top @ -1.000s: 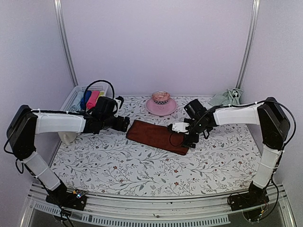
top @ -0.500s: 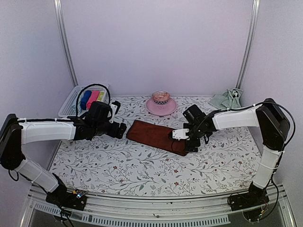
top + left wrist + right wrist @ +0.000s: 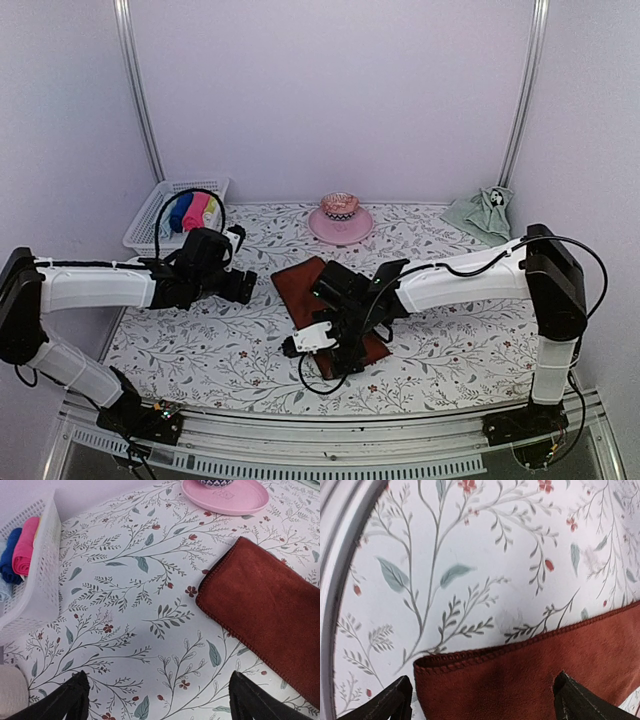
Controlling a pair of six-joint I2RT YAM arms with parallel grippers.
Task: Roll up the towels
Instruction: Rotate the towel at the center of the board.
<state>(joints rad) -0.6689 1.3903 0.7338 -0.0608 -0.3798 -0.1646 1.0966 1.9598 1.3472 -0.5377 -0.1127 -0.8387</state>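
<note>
The dark red-brown towel (image 3: pixel 305 285) lies flat and slantwise at the table's middle. It also shows in the left wrist view (image 3: pixel 270 615) and the right wrist view (image 3: pixel 520 675). My right gripper (image 3: pixel 338 362) (image 3: pixel 482 710) is open, its jaws straddling the towel's near end, where the hemmed edge shows doubled at the corner. My left gripper (image 3: pixel 250 287) (image 3: pixel 159 705) is open and empty, held up over the floral cover just left of the towel's far-left corner. The pale green towel (image 3: pixel 482 212) with the black-and-white motif lies crumpled at the back right.
A pink plate (image 3: pixel 352 229) (image 3: pixel 225 497) holding a small bowl (image 3: pixel 339 205) stands behind the red-brown towel. A white basket (image 3: pixel 145 222) (image 3: pixel 35 580) with rolled coloured cloths sits at the back left. The table's front rail (image 3: pixel 337 555) is close to my right gripper.
My right arm swung from the towel's right end to its near end, toward the table front, and the towel now lies more slantwise. My left gripper drew back slightly to the left.
</note>
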